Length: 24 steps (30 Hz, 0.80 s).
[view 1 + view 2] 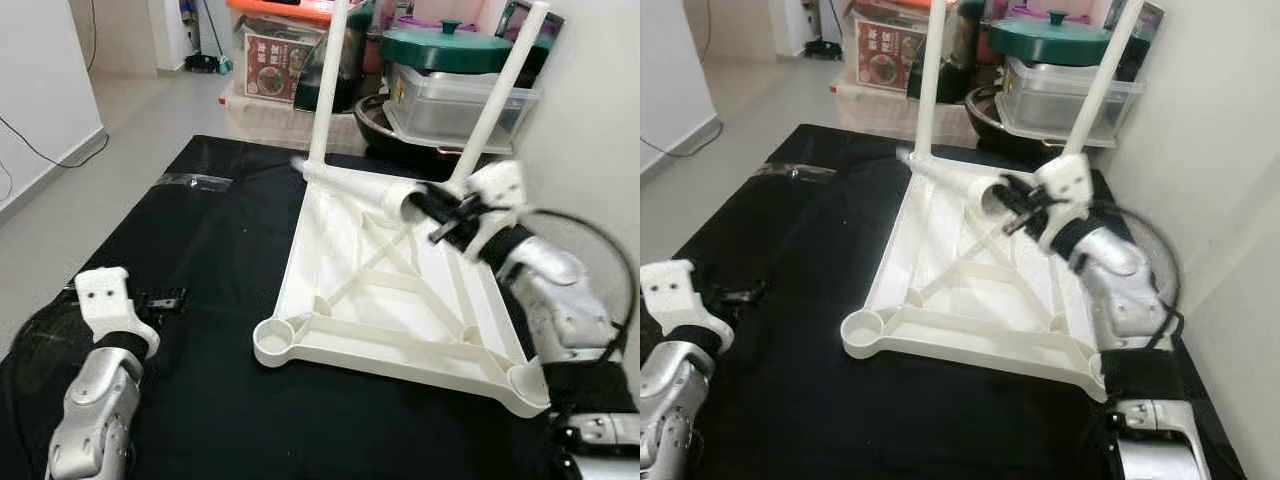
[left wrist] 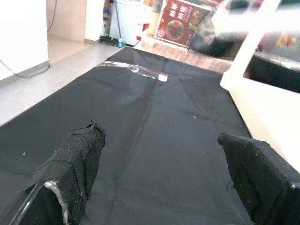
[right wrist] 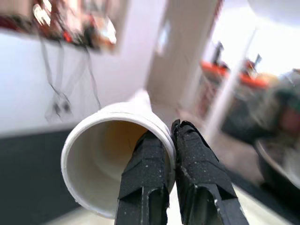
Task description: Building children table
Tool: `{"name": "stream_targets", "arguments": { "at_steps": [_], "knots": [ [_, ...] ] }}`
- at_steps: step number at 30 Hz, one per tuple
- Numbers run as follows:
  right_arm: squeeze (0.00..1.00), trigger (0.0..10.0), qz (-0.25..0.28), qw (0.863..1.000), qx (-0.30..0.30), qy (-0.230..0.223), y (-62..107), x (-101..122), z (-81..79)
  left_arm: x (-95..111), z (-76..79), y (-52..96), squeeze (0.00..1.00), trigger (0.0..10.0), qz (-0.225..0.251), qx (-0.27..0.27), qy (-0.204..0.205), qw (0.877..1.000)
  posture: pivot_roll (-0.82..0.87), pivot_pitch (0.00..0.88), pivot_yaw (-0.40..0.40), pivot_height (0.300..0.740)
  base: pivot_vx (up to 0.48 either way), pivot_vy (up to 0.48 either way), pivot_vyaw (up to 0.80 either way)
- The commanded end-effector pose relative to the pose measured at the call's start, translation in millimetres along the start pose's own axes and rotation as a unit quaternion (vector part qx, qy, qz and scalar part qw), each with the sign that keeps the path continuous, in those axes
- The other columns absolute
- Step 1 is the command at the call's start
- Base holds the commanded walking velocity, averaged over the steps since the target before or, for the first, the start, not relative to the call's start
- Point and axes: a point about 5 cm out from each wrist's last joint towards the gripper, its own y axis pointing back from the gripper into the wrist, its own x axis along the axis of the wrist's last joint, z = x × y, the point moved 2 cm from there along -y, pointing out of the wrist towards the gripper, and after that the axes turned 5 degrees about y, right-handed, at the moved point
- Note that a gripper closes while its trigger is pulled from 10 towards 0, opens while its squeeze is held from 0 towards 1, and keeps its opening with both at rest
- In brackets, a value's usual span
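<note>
A white plastic children's tabletop (image 1: 400,320) lies upside down on a black mat (image 1: 190,270). Two white legs stand upright in its far corners, one on the left (image 1: 328,80) and one on the right (image 1: 497,95). My right gripper (image 1: 440,212) is shut on the rim of a third loose white leg (image 1: 355,187), one finger inside its open end (image 3: 101,154); the leg is held above the tabletop, pointing left. My left gripper (image 2: 159,173) is open low over the mat to the left, its fingers (image 2: 79,159) holding nothing.
The near left corner socket (image 1: 275,340) of the tabletop is open. Behind the mat stand boxes (image 1: 275,65), a clear lidded tub (image 1: 460,95) and a green pot lid (image 1: 445,45). A white wall runs along the right. Tape (image 1: 195,181) lies on the mat's far left.
</note>
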Motion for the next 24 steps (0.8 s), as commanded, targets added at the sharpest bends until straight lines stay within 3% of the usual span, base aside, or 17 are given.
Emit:
{"name": "stream_targets", "arguments": {
  "at_steps": [1, 2, 3, 5, 8, 12, 14, 15, 16, 18, 19, 21, 22, 24],
  "knots": [
    [0.0, 0.0, 0.023, 1.0, -0.003, -0.004, 1.7, 7, 2.2, 0, 1.9, -0.2, 0.0, 10.0, -0.001, -0.002, 0.012, 1.0, 0.13, 0.0, -0.107, 0.74, 0.0, 0.0, 0.0],
    [0.0, 0.0, 0.061, 0.996, -0.015, -0.07, -2.3, 7, -5.1, 5, 5.2, -2.9, 0.0, 10.0, 0.012, -0.001, 0.069, 0.998, 0.13, 0.0, -0.105, 0.74, 0.0, 0.0, 0.0],
    [0.0, 0.0, 0.061, 0.996, -0.015, -0.07, -2.3, 7, -5.1, 5, 5.2, -2.9, 0.0, 10.0, 0.012, -0.001, 0.069, 0.998, 0.13, 0.0, -0.105, 0.74, 0.0, 0.0, 0.0],
    [0.0, 0.0, 0.084, 0.988, -0.019, -0.129, -3.9, 4, -11.6, 11, 9.7, -5.3, 0.0, 10.0, 0.026, -0.009, 0.119, 0.993, 0.14, 0.0, -0.107, 0.74, 0.0, 0.0, 0.0],
    [0.0, 0.0, 0.09, 0.983, -0.012, -0.16, -4.5, 0, -18.1, 15, 10.9, -5.8, 0.0, 10.0, 0.035, -0.014, 0.144, 0.989, 0.14, 0.0, -0.107, 0.74, 0.0, 0.0, 0.0],
    [0.0, 0.0, 0.077, 0.97, 0.043, -0.225, -10.4, -21, -53.9, 39, 20.4, -3.5, 0.0, 10.0, 0.08, -0.073, 0.274, 0.956, 0.15, 0.0, -0.121, 0.74, 0.0, 0.0, 0.0],
    [0.0, 0.0, 0.076, 0.969, 0.048, -0.231, -11.0, -22, -57.5, 42, 22.6, -2.8, 0.0, 10.0, 0.083, -0.084, 0.286, 0.951, 0.15, 0.0, -0.121, 0.74, 0.0, 0.0, 0.0],
    [0.0, 0.0, 0.068, 0.965, 0.062, -0.247, -13.0, -29, -69.4, 44, 28.5, -0.4, 0.0, 10.0, 0.085, -0.112, 0.311, 0.94, 0.15, 0.0, -0.121, 0.74, 0.0, 0.0, 0.0],
    [0.0, 0.0, 0.068, 0.965, 0.062, -0.247, -13.0, -29, -69.4, 44, 28.5, -0.4, 0.0, 10.0, 0.085, -0.112, 0.311, 0.94, 0.15, 0.0, -0.121, 0.74, 0.0, 0.0, 0.0],
    [0.0, 0.0, 0.061, 0.955, 0.078, -0.278, -15.0, -36, -83.5, 45, 36.1, 2.6, 0.0, 10.0, 0.082, -0.142, 0.34, 0.926, 0.14, 0.0, -0.117, 0.74, 0.0, 0.0, 0.0],
    [0.0, 0.0, 0.061, 0.955, 0.078, -0.278, -15.0, -36, -83.5, 45, 36.1, 2.6, 0.0, 10.0, 0.082, -0.142, 0.34, 0.926, 0.14, 0.0, -0.117, 0.74, 0.0, 0.0, 0.0],
    [0.0, 0.0, 0.068, 0.939, 0.104, -0.321, -12.7, -36, -93.7, 44, 37.1, 2.8, 0.0, 10.0, 0.078, -0.148, 0.361, 0.918, 0.15, 0.0, -0.121, 0.74, 0.0, 0.0, 0.0],
    [0.0, 0.0, 0.068, 0.939, 0.104, -0.321, -12.7, -36, -93.7, 44, 37.1, 2.8, 0.0, 10.0, 0.078, -0.148, 0.361, 0.918, 0.15, 0.0, -0.121, 0.74, 0.0, 0.0, 0.0],
    [0.0, 0.0, 0.076, 0.925, 0.126, -0.349, -9.7, -33, -99.7, 45, 35.3, 2.6, 0.0, 10.0, 0.077, -0.149, 0.377, 0.911, 0.15, 0.0, -0.121, 0.74, 0.0, 0.0, 0.0]
  ]
}}
